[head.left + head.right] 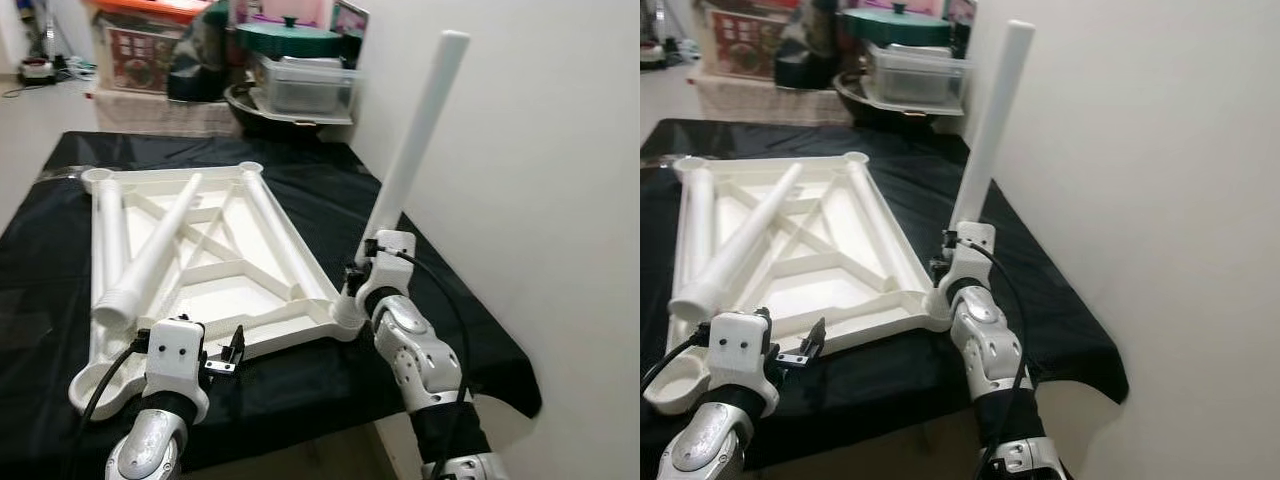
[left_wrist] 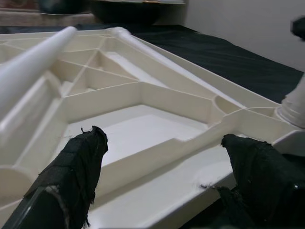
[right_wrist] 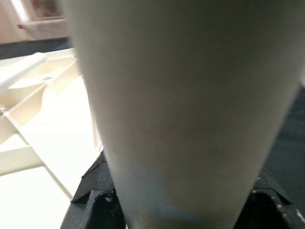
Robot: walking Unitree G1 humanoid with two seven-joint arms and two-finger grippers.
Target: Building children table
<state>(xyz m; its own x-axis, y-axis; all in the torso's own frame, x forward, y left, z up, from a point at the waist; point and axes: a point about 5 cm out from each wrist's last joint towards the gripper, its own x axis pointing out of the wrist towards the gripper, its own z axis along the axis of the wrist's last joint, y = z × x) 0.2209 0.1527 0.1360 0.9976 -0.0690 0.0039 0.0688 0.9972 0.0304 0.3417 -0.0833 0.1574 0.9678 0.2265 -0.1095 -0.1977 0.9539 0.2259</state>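
Observation:
A white plastic tabletop (image 1: 222, 272) lies upside down on the black-covered table (image 1: 330, 180). At its near right corner socket (image 1: 347, 315) a white table leg (image 1: 415, 140) stands upright, leaning slightly right, and my right gripper (image 1: 365, 262) is shut on its lower end. In the right wrist view the leg (image 3: 181, 95) is pressed close to the camera. Three loose legs rest on the tabletop: one diagonal (image 1: 160, 250), one along the left rail (image 1: 112, 225), one along the right rail (image 1: 275, 235). My left gripper (image 1: 232, 352) is open at the tabletop's near edge (image 2: 157, 157), with nothing between its fingers (image 2: 71, 176).
A white wall (image 1: 520, 150) runs close along the table's right side. Behind the table sit a green-lidded pot (image 1: 288, 38), a clear storage box (image 1: 300, 85), a black pan (image 1: 262, 118) and a printed box (image 1: 140, 50). The table's front edge is just below my arms.

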